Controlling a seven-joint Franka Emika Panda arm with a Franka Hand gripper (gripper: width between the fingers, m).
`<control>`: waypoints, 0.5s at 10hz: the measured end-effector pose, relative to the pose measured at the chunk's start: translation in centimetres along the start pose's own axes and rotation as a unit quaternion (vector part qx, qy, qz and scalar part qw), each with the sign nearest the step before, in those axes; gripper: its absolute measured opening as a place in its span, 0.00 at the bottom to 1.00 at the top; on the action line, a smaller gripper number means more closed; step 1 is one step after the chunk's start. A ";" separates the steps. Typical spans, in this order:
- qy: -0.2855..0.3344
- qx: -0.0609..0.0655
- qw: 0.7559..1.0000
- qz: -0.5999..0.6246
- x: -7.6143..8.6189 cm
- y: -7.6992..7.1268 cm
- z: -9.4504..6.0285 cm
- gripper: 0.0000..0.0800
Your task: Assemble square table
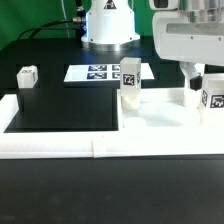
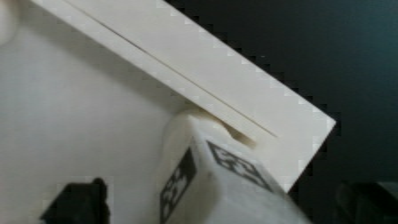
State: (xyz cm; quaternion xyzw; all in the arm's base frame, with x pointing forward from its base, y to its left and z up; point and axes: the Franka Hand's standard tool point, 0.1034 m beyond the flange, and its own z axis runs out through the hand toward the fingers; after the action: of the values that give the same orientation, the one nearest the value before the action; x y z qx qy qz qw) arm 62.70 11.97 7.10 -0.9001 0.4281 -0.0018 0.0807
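The square table's white plate (image 1: pixel 165 118) lies flat at the exterior view's right and fills most of the wrist view (image 2: pixel 89 120). One tagged white leg (image 1: pixel 130 82) stands upright on its far left corner. A second leg (image 1: pixel 212 98) stands at its right corner, and it also shows in the wrist view (image 2: pixel 222 180). My gripper (image 1: pixel 203 78) is low around this leg. One dark finger (image 2: pixel 75 202) stands a little apart from the leg, and the other finger (image 2: pixel 365 200) is close by its far side. A third leg (image 1: pixel 27 77) lies on the black table at the left.
The marker board (image 1: pixel 100 72) lies flat at the back centre in front of the robot base (image 1: pixel 108 25). White border rails (image 1: pixel 60 145) run along the front and the left (image 1: pixel 10 108) of the work area. The black mat (image 1: pixel 65 110) lies between them.
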 end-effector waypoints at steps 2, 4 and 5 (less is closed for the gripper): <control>0.000 -0.001 0.997 -0.071 0.0 0.0 0.0 0.81; 0.020 -0.027 0.960 -0.278 0.4 0.0 -0.2 0.81; 0.029 -0.025 0.938 -0.343 0.4 -0.4 -0.1 0.81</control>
State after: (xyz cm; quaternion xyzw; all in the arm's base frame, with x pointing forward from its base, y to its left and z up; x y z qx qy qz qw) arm 63.30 11.89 7.27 -0.9937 0.0950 -0.0447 0.0403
